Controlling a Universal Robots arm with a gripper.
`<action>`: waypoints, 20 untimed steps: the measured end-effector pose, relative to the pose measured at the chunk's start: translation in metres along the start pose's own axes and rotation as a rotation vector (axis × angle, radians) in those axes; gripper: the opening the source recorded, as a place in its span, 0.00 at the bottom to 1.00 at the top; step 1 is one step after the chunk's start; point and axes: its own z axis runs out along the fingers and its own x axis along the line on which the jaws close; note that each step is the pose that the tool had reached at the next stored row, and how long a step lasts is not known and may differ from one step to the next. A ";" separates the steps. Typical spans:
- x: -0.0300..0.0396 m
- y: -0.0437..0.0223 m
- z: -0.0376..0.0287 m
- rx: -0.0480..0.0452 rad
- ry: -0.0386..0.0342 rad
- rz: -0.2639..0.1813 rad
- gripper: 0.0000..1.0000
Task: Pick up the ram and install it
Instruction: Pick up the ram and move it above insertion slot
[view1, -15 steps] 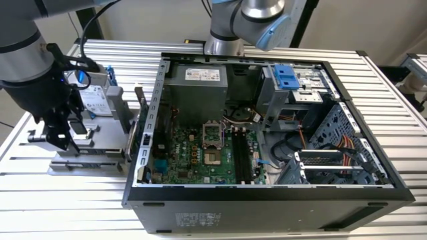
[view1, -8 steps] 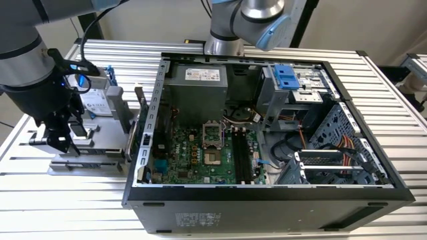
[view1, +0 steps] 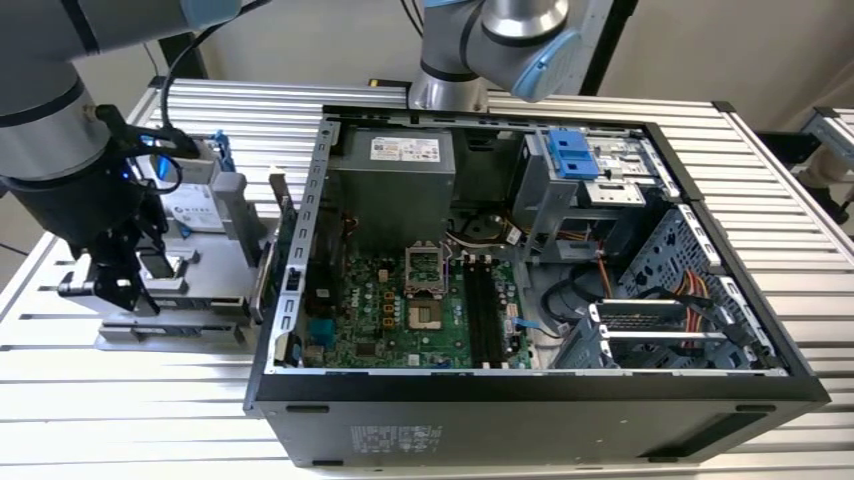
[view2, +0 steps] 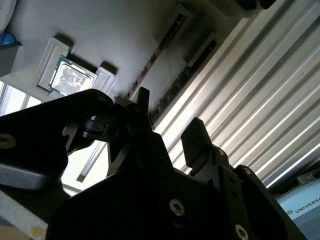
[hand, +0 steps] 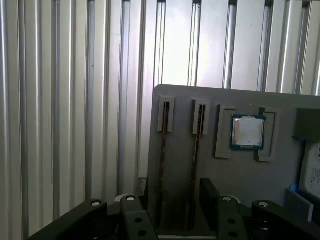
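Slatted table (hand: 60, 100) | tool (hand: 175, 187) released, over ram (hand: 163, 150) in tray (hand: 225, 175) — exterior view: open computer case (view1: 534, 400) beside

Your exterior view looks down steeply on the computer case (view1: 534, 415) and worktop (view1: 134, 420); both wrist views peer closely past the hand (hand: 174, 192), sharing the processor chip (hand: 247, 132) on the grey tray (hand: 240, 175).

Ram (hand: 163, 142), seemingly edgewise, beside processor (hand: 247, 132)
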 end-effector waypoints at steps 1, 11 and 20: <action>0.0006 0.0000 0.0004 0.0000 0.0000 0.000 1.00; 0.0030 0.0005 0.0053 0.0001 0.0000 0.000 1.00; 0.0110 0.0012 0.0097 -0.0001 0.0001 0.000 1.00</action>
